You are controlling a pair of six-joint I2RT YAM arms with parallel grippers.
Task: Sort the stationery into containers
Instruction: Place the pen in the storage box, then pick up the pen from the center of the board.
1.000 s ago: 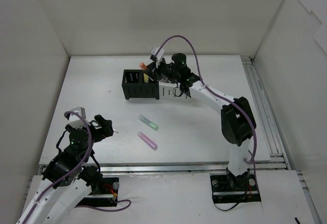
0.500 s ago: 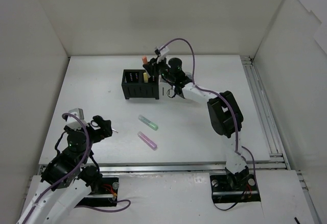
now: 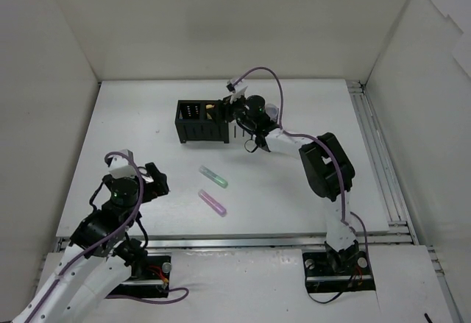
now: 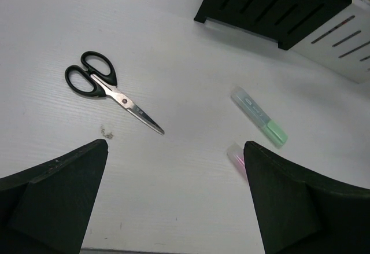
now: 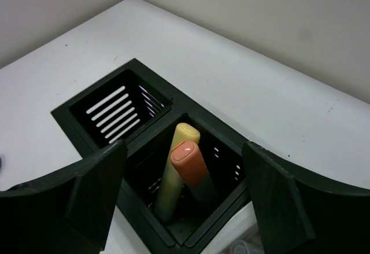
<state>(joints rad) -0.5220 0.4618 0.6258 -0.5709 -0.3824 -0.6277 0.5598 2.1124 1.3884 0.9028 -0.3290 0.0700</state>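
My right gripper (image 3: 225, 109) (image 5: 184, 150) stands open over the right compartment of the black organiser (image 3: 199, 133) (image 5: 87, 128). An orange marker (image 5: 189, 160) and a yellow marker (image 5: 180, 138) lean upright in that compartment, free of the fingers. The left compartment looks empty. A green marker (image 3: 213, 176) (image 4: 260, 118) and a pink-purple marker (image 3: 212, 202) (image 4: 236, 155) lie on the table. My left gripper (image 3: 151, 181) (image 4: 175, 147) hovers open to their left with nothing in it. The white organiser (image 4: 341, 40) stands against the black one's right side, mostly hidden by my right arm in the top view.
Black-handled scissors (image 4: 110, 89) lie on the table ahead of my left gripper, to its left. White walls enclose the table on three sides. A metal rail (image 3: 372, 154) runs along the right edge.
My right gripper has opened and let go of the orange marker, which now stands in the black organiser beside the yellow one. My left arm has shifted slightly right.
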